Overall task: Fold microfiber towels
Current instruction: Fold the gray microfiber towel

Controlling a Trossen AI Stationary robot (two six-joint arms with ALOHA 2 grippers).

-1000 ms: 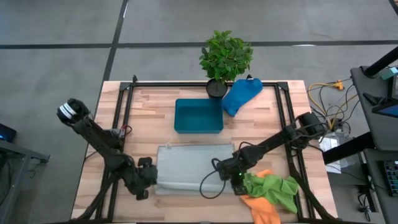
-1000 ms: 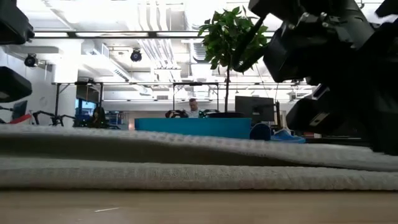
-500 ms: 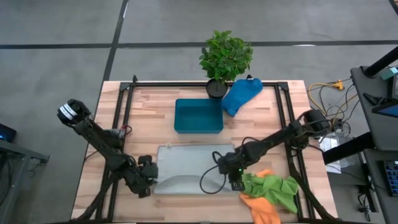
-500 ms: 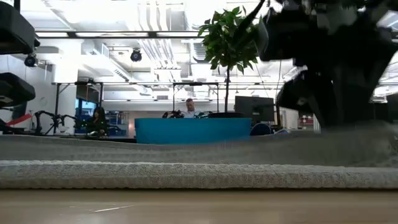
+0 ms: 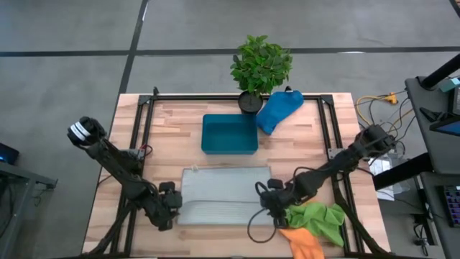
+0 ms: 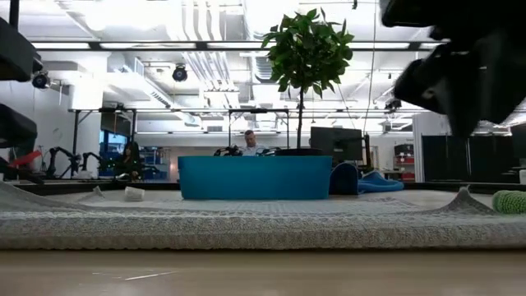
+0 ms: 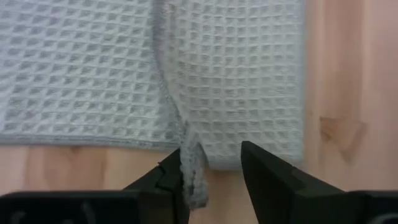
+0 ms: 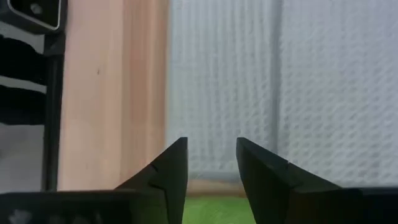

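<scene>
A grey-white towel lies folded flat on the wooden table, in front of the blue tray. My left gripper stands open at the towel's near left corner; in the left wrist view that corner reaches in between its fingers. My right gripper hangs open above the towel's near right corner, with nothing between its fingers. A lime green towel and an orange towel lie crumpled at the near right. A bright blue towel lies bunched at the far side, next to the plant pot. My left gripper has the folded towel's near left corner between its open fingers, which slant down from the table's left. The hem runs along the inner side of one finger; whether it touches the finger, I cannot tell. The towel lies flat on the table.
A rigid blue tray stands beyond the grey-white towel. A potted plant stands at the far edge. Black frame rails run along the table's left and right sides. Bare wood shows left of the tray.
My right gripper has let go of the towel's near right corner and has risen clear of it. That corner was held up off the table; it has dropped, and the towel now lies flat.
</scene>
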